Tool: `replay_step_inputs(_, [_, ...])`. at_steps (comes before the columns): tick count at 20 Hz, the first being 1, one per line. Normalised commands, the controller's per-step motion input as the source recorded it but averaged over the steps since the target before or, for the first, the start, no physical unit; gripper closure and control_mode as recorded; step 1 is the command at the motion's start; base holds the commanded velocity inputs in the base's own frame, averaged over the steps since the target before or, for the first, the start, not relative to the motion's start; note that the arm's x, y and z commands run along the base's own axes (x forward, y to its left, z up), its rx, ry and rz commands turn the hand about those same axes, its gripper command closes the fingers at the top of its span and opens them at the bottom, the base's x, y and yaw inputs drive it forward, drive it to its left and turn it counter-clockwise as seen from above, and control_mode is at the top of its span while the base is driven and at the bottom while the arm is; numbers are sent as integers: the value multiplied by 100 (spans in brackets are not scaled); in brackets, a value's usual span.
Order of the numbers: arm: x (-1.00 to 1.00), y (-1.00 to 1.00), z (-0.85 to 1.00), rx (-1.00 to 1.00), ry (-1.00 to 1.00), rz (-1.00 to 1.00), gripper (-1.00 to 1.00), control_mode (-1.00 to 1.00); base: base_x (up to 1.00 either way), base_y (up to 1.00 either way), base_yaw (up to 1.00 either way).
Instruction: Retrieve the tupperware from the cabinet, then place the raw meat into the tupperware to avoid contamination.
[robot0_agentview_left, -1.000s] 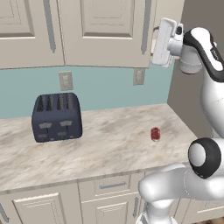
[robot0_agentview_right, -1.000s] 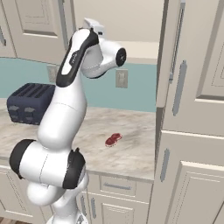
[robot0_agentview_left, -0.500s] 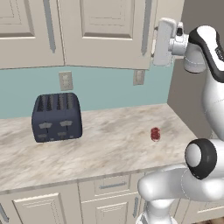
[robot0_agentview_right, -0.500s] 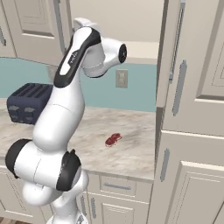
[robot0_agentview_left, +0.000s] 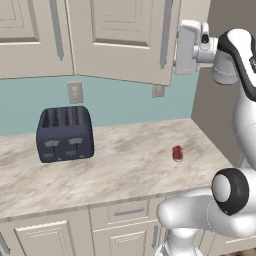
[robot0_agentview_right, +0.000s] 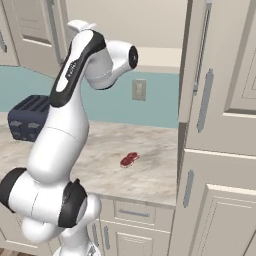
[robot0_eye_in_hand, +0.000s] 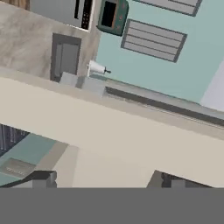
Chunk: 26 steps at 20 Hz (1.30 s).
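Jaws (robot0_agentview_left: 176, 49) apparently beside cabinet (robot0_agentview_left: 120, 37) handle

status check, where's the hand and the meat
Hand up at cabinet, grip state unclear. Door there partly open. Meat on counter.

The room is bright and the light is even, soft, as if it comes from above and a little from the front. The toaster (robot0_agentview_left: 65, 134) throws only a weak, short shadow on the counter (robot0_agentview_left: 125, 165). The white arm has mild shine on its curved parts, no hard glare. Edges look a bit soft and coarse, without lens bending. The hand view is flat and dull.
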Motion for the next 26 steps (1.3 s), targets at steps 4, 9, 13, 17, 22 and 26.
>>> replay_step_inputs(4, [-49,87,0,-14,-18,3,-100,-100,0,0,0])
replay_step_inputs(9, [-47,94,-1,-14,-13,5,-100,-100,0,0,0])
replay_step_inputs(13, [-49,97,-5,-12,-9,6,-100,-100,0,0,0])
replay_step_inputs(17, [-54,100,-13,-12,-5,7,-100,-100,0,0,0])
replay_step_inputs(22, [-53,100,-19,-12,-4,6,-100,-100,0,0,0])
replay_step_inputs(26, [-45,100,-25,-12,-3,4,-100,-100,0,0,0])
